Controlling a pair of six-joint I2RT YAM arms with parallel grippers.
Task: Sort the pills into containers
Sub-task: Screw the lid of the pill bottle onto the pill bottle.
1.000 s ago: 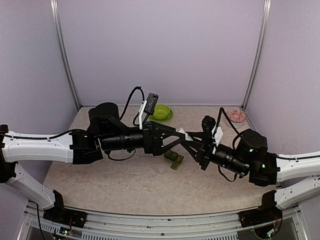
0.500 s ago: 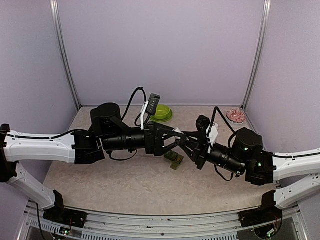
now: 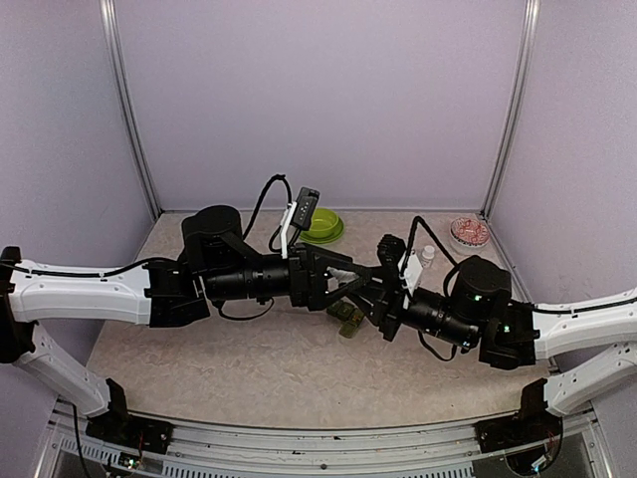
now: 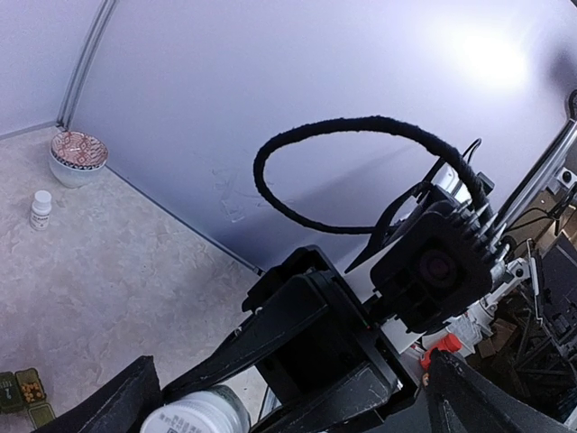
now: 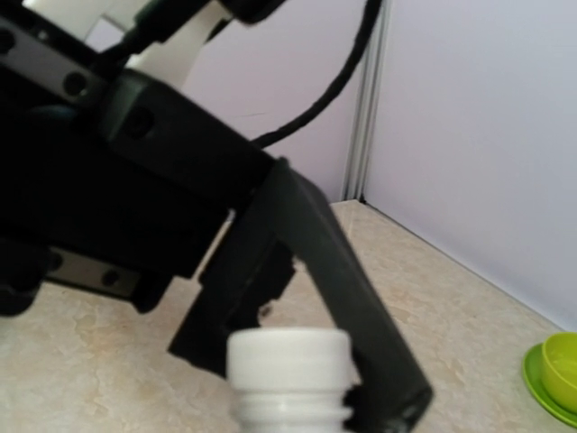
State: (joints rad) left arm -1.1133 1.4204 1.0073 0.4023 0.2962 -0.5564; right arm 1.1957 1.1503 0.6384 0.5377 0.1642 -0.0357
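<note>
Our R gripper [image 3: 353, 284] clamps a small white plastic bottle [image 5: 288, 370]. L gripper [image 4: 302, 406] fingers gape wide around it.

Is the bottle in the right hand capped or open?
Capped: the right wrist view shows a white cap seated on the bottle; no opening shows.

Beige marbled table [image 3: 249, 363] — bearing pill box [image 3: 346, 316], lime bowl [image 3: 322, 225], patterned bowl [image 3: 469, 231], small white bottle [image 3: 427, 255].

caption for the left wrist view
Left jaws open around a white bottle held up by the right arm; pill box, spare bottle and patterned bowl behind.
</note>
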